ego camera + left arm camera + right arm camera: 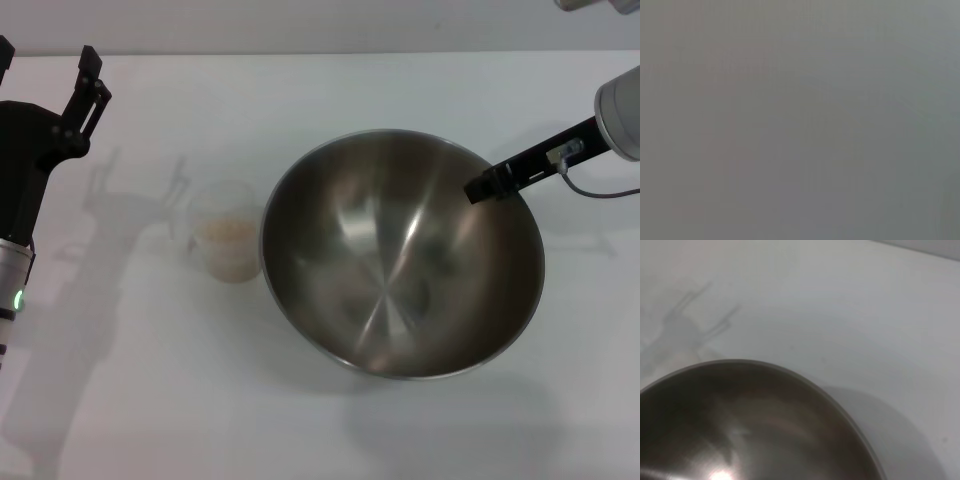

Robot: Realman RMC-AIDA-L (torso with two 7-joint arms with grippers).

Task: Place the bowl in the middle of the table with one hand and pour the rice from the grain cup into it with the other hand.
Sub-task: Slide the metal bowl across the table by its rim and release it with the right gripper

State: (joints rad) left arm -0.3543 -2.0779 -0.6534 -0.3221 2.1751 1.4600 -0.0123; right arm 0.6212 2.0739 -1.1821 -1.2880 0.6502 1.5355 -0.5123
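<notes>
The steel bowl (pixel 400 270) fills the middle of the white table (pixel 330 90), and a broad shadow spreads beneath it. My right gripper (pixel 482 188) reaches in from the right and is shut on the bowl's far right rim, one black finger lying inside. The right wrist view shows the bowl's rim (pixel 790 372) over the table. Just left of the bowl stands the clear grain cup (pixel 228 245), upright, with pale rice (pixel 226 232) in it. My left gripper (pixel 45 65) hovers at the far left, open and empty, well apart from the cup. The left wrist view is plain grey.
The table's far edge (pixel 300 53) runs along the top of the head view. Shadows of the left arm fall on the table between that gripper and the cup. A grey cable (pixel 600 190) hangs by the right wrist.
</notes>
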